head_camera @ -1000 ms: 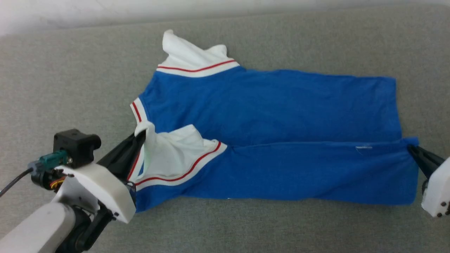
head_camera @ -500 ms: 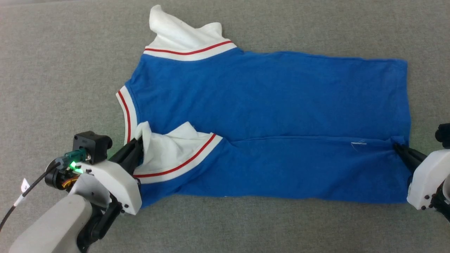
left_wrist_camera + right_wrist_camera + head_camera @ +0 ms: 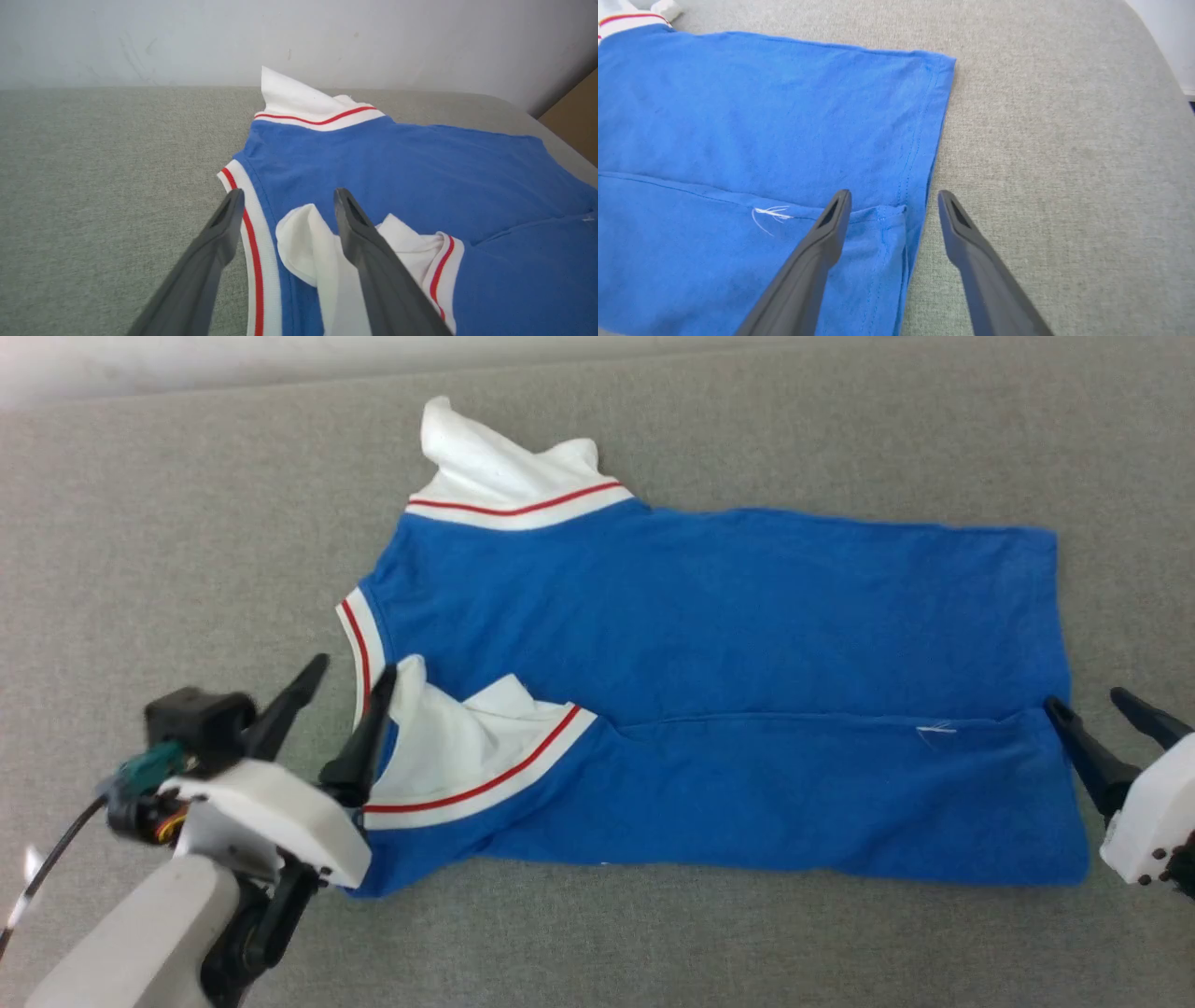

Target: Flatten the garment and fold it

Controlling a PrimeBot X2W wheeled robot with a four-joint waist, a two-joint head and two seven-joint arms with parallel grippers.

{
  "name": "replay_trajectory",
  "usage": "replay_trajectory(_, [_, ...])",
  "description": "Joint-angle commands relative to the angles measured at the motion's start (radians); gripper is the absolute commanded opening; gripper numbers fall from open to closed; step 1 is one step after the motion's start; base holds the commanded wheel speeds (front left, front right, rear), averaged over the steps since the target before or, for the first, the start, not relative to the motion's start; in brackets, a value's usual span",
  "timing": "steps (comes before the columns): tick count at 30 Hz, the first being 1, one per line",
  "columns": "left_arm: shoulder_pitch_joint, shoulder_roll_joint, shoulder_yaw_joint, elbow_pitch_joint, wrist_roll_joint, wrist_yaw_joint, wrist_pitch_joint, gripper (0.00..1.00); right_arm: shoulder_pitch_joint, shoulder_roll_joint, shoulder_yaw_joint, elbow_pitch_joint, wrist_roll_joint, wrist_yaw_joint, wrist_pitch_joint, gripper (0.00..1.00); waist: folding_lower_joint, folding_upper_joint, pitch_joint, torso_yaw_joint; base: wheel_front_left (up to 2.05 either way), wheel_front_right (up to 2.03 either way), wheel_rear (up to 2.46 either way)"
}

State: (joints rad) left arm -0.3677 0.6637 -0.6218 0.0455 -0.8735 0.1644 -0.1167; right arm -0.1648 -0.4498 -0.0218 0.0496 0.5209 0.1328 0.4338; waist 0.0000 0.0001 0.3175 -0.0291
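- A bright blue soft jersey T-shirt (image 3: 709, 616) with white, red-striped trim lies stretched across the middle of the head view. It rests on a grey fabric-covered tabletop (image 3: 140, 523), collar at the left, hem at the right.
- Its lower strip is folded up over the body, and the fold edge runs as a straight line across the lower half of the frame.
- The far white sleeve (image 3: 495, 467) sits crumpled at the top, one corner poking up. The near white sleeve (image 3: 457, 747) lies bunched on the blue at lower left.
- The left gripper (image 3: 353, 670), at lower left, has its fingers spread wide with nothing held. In the left wrist view one finger sits at the edge of the white collar band (image 3: 359, 635) and the other crosses the near sleeve. I cannot tell whether it touches the cloth.
- The right gripper (image 3: 1083, 700), at the right edge, is also wide apart and empty. In the right wrist view one finger lies over the folded hem corner and the other over bare tabletop, with the hem edge between them.
- A loose white thread (image 3: 768, 213) lies on the fold line just left of that finger.
- A pale wall (image 3: 187, 37) rises behind the tabletop in the left wrist view.
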Motion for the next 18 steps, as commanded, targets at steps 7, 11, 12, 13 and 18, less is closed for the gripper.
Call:
replay_trajectory(7, [0.179,0.015,0.11,-0.143,0.077,0.15,-0.137,1.0,0.131,0.068,-0.095,-0.143,-0.159,-0.002,-0.077,1.0,0.0,-0.0001,-0.122,0.003,0.0,0.0,0.0])
replay_trajectory(11, [0.271,-0.033,0.182,-0.227,0.142,0.203,-0.144,1.0,0.193,0.12,-0.12,-0.197,-0.248,-0.002,-0.114,1.0,0.0,-0.0001,-0.143,0.004,0.0,0.0,0.0])
replay_trajectory(12, [0.308,-0.06,0.213,-0.255,0.167,0.215,-0.144,1.0,0.214,0.143,-0.123,-0.21,-0.271,-0.002,-0.125,1.0,0.0,-0.0001,-0.15,0.003,0.0,0.0,0.0])
replay_trajectory(13, [0.347,-0.088,0.24,-0.28,0.191,0.221,-0.144,1.0,0.231,0.167,-0.128,-0.222,-0.294,-0.002,-0.14,1.0,0.0,-0.0001,-0.156,0.003,0.0,0.0,0.0])
replay_trajectory(18, [0.519,-0.216,0.323,-0.319,0.307,0.204,-0.145,1.0,0.311,0.297,-0.147,-0.251,-0.399,-0.002,-0.229,1.0,0.0,-0.0001,-0.189,0.009,0.0,0.0,0.0])
